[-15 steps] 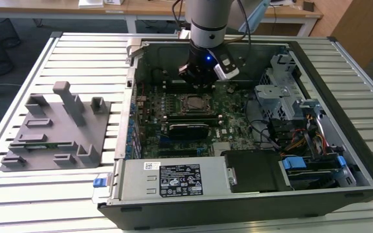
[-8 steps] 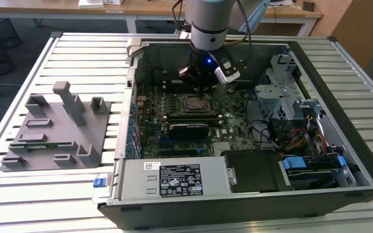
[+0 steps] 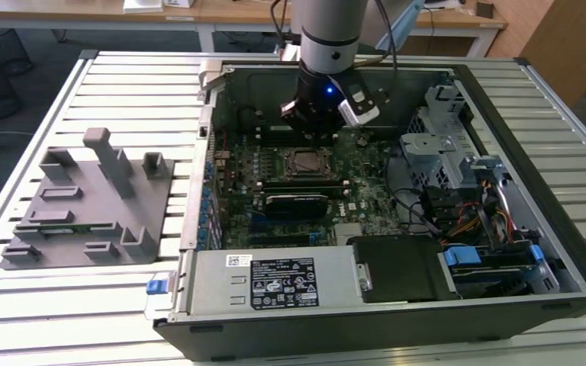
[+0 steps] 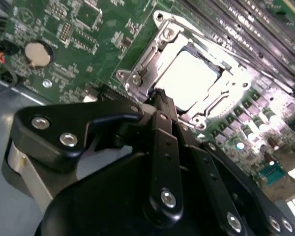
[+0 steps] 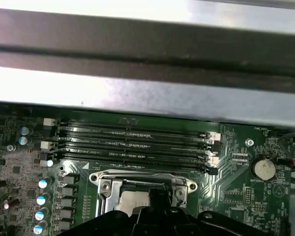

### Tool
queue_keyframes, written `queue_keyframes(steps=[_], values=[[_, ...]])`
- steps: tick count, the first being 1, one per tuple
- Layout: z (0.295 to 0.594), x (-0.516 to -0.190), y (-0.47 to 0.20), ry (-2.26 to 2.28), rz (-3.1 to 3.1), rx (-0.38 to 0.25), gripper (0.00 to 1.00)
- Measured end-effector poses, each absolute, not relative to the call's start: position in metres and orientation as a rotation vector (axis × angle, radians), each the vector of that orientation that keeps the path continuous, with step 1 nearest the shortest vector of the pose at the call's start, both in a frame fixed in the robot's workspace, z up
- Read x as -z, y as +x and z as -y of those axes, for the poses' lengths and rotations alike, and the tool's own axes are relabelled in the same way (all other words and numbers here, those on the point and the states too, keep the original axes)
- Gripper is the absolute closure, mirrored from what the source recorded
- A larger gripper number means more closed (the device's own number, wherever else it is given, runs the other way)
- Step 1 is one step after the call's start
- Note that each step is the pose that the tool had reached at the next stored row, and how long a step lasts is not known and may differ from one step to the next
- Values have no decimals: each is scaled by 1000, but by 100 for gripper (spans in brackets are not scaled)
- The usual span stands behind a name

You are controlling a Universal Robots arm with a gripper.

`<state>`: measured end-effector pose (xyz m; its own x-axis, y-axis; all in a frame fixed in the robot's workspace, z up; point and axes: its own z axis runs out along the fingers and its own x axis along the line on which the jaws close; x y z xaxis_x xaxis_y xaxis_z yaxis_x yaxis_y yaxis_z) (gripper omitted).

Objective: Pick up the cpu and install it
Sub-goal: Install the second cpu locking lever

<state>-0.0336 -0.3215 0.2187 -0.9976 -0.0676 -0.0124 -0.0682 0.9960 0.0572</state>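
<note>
The cpu [image 4: 189, 78] is a bright silver square lying flat inside the metal-framed socket [image 4: 137, 73] on the green motherboard. It is also seen in the first wrist view [image 5: 132, 200] and, small, in the exterior view [image 3: 304, 162]. My gripper [image 4: 160, 101] hangs just above the socket's edge, its black fingers [image 4: 163, 142] drawn together with nothing between them. In the exterior view the gripper [image 3: 311, 130] sits low inside the open computer case, just behind the socket. Its tip [image 5: 155, 194] covers part of the socket in the first wrist view.
Black memory slots [image 5: 132, 135] run beside the socket, and a coin battery [image 4: 38, 53] lies nearby. The case wall [image 5: 147, 93] rises close behind. A grey plastic tray [image 3: 28, 255] with a green memory stick [image 3: 64, 226] stands at the exterior view's left. Drive cage [image 3: 445, 145] and power supply [image 3: 272, 278] crowd the case.
</note>
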Motion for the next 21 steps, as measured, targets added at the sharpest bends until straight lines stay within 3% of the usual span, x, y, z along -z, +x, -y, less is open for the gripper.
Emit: queue_keyframes(steps=[21], values=[[344, -223, -34, -106, -3129, -86, 89]])
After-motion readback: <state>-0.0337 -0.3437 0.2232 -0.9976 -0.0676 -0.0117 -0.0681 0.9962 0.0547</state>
